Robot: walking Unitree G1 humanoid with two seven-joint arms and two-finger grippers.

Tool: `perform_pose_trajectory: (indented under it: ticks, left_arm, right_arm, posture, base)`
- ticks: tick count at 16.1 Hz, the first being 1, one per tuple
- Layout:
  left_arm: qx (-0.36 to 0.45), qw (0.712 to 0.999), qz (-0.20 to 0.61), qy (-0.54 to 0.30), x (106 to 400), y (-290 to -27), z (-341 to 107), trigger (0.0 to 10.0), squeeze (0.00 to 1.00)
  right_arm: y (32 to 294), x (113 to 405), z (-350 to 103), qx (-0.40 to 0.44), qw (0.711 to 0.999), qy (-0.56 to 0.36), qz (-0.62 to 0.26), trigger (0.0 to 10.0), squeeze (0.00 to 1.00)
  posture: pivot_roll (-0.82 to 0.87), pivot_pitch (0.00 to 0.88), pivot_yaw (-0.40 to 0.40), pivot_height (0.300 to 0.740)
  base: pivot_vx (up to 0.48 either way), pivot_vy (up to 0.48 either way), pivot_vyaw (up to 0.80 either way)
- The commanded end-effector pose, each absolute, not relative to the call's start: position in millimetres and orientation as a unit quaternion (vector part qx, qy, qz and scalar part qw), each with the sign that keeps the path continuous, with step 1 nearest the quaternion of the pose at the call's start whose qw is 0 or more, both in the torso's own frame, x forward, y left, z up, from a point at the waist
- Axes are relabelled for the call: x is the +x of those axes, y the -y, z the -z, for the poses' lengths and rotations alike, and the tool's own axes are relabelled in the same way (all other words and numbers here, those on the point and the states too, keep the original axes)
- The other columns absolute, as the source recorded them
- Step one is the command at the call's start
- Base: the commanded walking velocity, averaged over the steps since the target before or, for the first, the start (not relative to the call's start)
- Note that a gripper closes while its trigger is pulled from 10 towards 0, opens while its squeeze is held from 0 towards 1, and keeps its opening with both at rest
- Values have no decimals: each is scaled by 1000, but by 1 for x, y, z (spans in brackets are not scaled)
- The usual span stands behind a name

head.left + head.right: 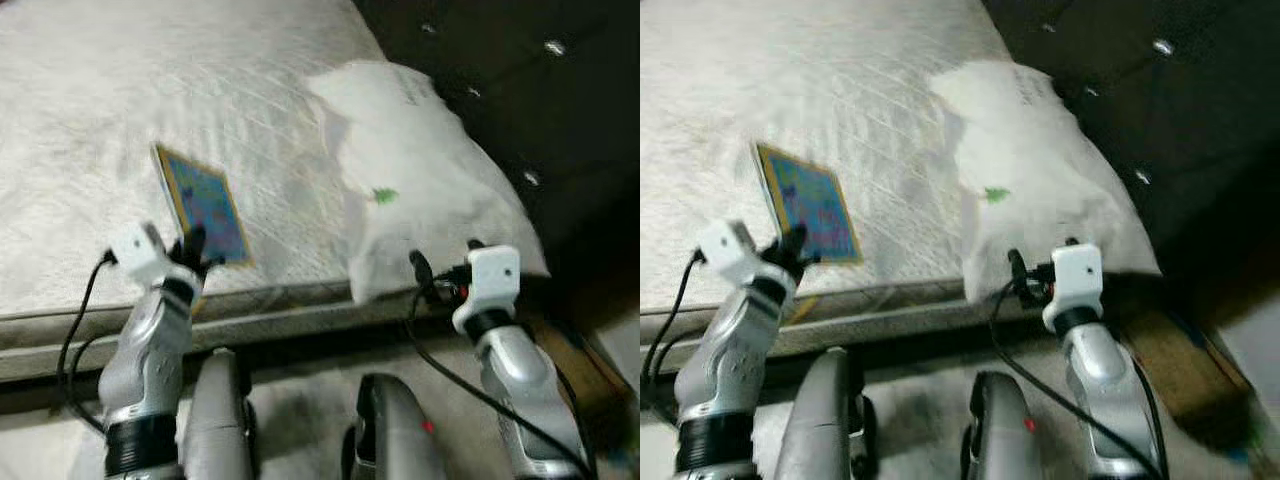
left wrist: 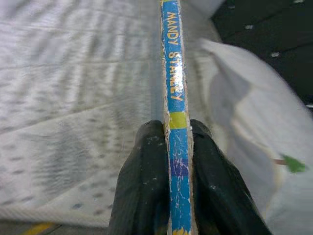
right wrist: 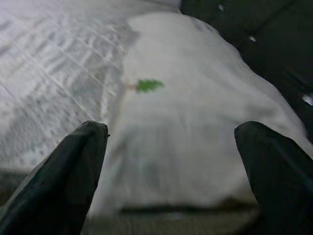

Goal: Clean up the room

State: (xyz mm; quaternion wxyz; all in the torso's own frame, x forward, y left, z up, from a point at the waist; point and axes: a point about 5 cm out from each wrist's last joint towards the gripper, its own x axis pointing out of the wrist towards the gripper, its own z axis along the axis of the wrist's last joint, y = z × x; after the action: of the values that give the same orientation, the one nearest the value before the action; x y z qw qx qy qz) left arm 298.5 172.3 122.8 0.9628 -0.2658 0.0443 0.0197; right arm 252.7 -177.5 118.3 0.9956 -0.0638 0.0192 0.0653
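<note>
A thin picture book [image 1: 203,205] with a blue, busy cover and a yellow border was held up above the near part of the bed [image 1: 120,100], tilted up on its edge rather than lying flat, its cover facing right toward the pillow. The left pincer [image 1: 190,245] was clamped on the book's near lower corner; in the left wrist view the two black fingers [image 2: 144,186] pressed on either side of the blue and yellow spine, where the words "MANDY STANLEY" ran in yellow letters. The bed carried a white quilted cover stitched in a diamond pattern, and its near edge ended in a grey band above the floor. To the right of the book, a little apart from it, lay a white pillow [image 1: 430,170] that reached from the far right of the bed to its near edge and hung slightly over it; a small green leaf-like mark [image 1: 384,195] showed on its surface. The right pincer [image 3: 176,166] hovered just before the near end of the pillow with its fingers spread wide and nothing between them. Behind the pillow stood a dark tufted headboard [image 1: 520,80] with shiny buttons. A brown wooden piece [image 1: 1185,370] sat low at the right, beside the bed's corner.
</note>
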Motion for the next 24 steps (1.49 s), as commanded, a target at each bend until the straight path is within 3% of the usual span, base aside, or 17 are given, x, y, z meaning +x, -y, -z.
perform_pose_trajectory:
  ticks: [1, 6, 18, 22, 24]
  left_arm:
    - [-276, 961, 1, -22, 305, -161, -129, 10000, 0]
    - [-286, 958, 10, -4, 317, -156, -133, 10000, 0]
    - [-290, 957, 13, 11, 326, -158, -135, 10000, 0]
    - [-284, 958, 32, -36, 330, -149, -123, 10000, 0]
    - [-297, 950, 59, -72, 332, -139, -113, 10000, 0]
  right_arm:
    - [180, 250, -125, -71, 995, -15, -70, 10000, 0]
    - [186, 245, -129, -80, 994, -23, -67, 10000, 0]
    - [186, 247, -130, -82, 994, -30, -64, 10000, 0]
    - [186, 247, -130, -81, 994, -30, -63, 10000, 0]
    - [186, 245, -131, -78, 995, -27, -65, 10000, 0]
  posture:
    - [-123, 198, -91, 600]
    - [-148, 205, -97, 600]
    - [-148, 198, -92, 600]
    - [-155, 202, -90, 600]
    - [-164, 204, -91, 580]
  base:
    - [0, 0, 0]
    - [0, 0, 0]
    - [284, 0, 0]
    - [0, 0, 0]
    - [0, 0, 0]
